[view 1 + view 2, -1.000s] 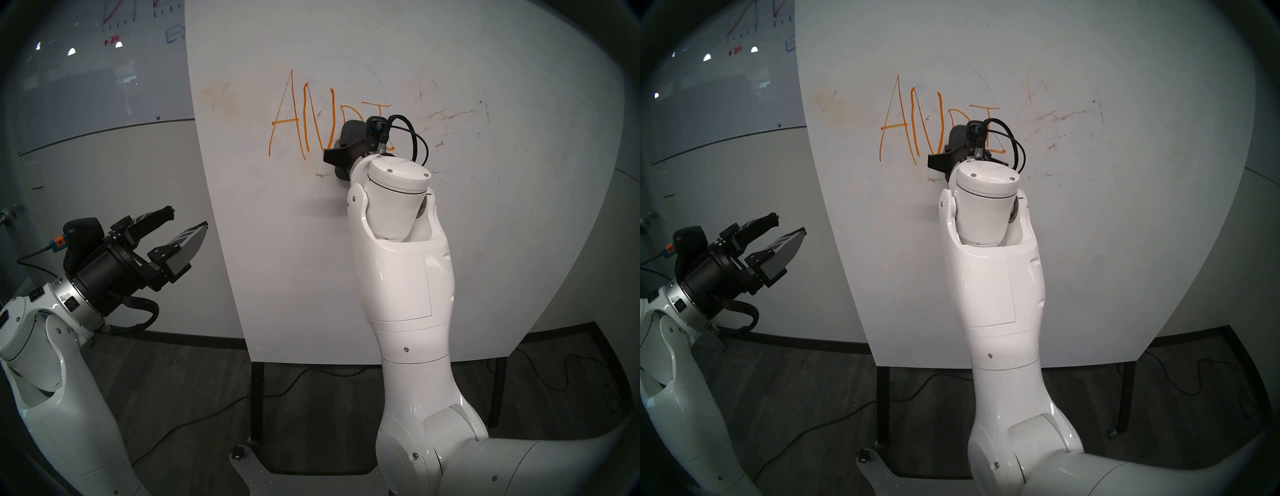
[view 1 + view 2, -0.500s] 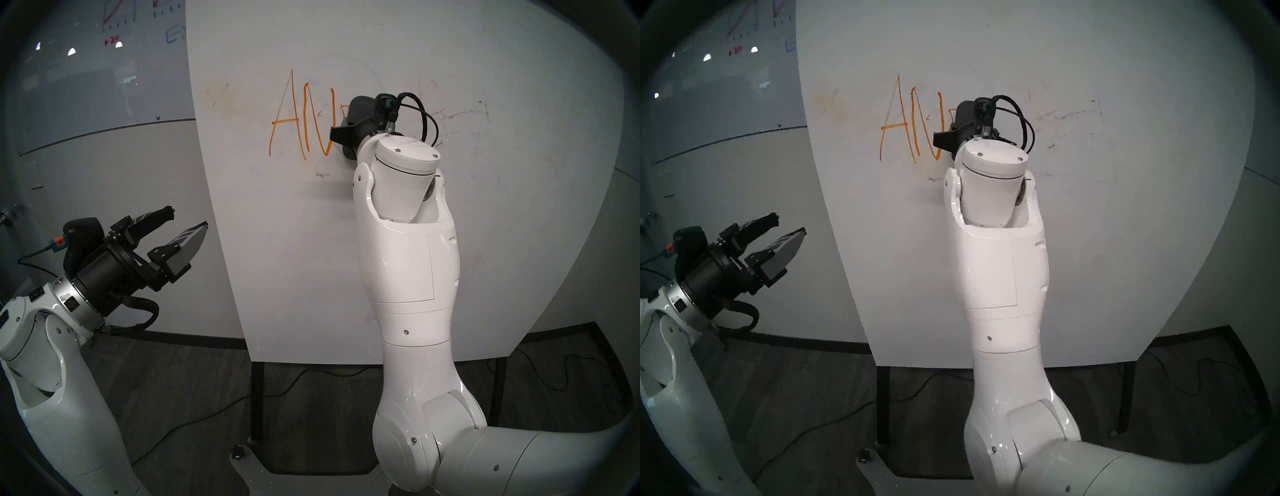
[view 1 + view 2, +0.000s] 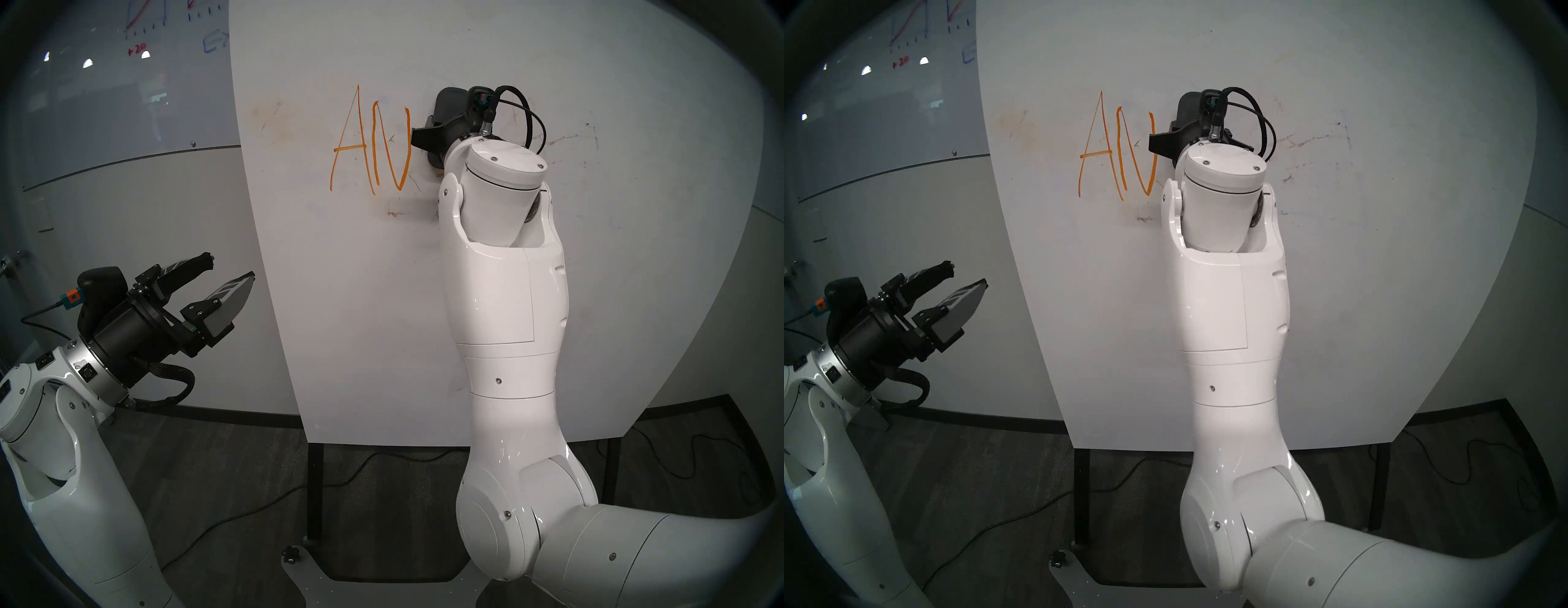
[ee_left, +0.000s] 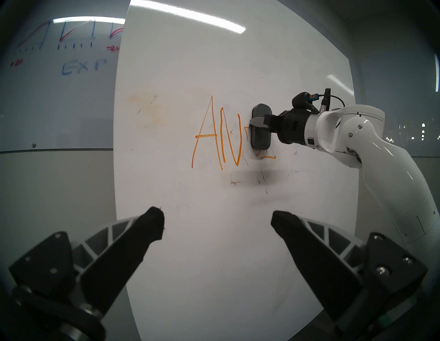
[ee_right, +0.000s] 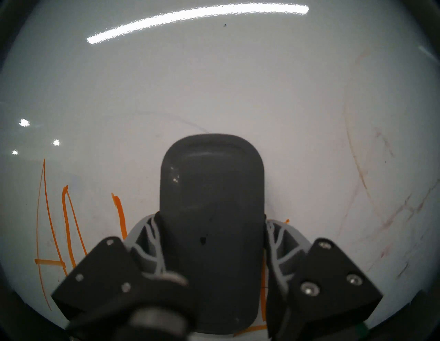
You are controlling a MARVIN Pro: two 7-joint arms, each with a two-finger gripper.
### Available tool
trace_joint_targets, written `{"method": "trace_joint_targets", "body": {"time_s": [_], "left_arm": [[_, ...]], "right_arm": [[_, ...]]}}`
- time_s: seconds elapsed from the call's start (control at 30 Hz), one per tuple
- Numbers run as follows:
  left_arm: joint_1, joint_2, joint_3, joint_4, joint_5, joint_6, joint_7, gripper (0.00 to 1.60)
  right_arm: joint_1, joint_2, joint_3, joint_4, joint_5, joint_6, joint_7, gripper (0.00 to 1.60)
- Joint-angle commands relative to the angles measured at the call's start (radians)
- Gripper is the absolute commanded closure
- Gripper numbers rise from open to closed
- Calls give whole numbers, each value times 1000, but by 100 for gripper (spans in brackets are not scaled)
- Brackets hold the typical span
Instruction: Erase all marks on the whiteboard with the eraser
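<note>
The whiteboard (image 3: 360, 318) stands upright in front of me. Orange marks (image 3: 350, 148) on it read A and N. Right of them scraps of further letters (image 4: 267, 157) show beside and below the eraser. The dark grey eraser (image 5: 212, 181) is pressed flat on the board, upright, just right of the N. My right gripper (image 5: 212, 228) is shut on its two long sides. In the left wrist view the eraser (image 4: 260, 133) sits at the height of the N. My left gripper (image 4: 217, 220) hangs open and empty, low and left, off the board.
A glass wall board with red and blue graphs (image 3: 140, 29) is behind on the left. Faint brown scratches (image 3: 564, 138) cross the whiteboard's right part. Black legs (image 3: 315, 488) hold the whiteboard, and cables (image 3: 254, 505) lie on the dark floor.
My right arm has slid the eraser up the board, and upper bits of the letters right of the N still show beside it. The left arm has not moved.
</note>
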Motion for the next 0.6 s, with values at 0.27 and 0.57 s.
{"method": "trace_joint_targets", "body": {"time_s": [0.27, 0.57], "left_arm": [[0, 2, 2, -16, -3, 2, 3, 0], [1, 2, 3, -16, -4, 2, 5, 0]], "right_arm": [[141, 4, 70, 118, -18, 6, -17, 160], [126, -1, 83, 126, -14, 33, -30, 160]]}}
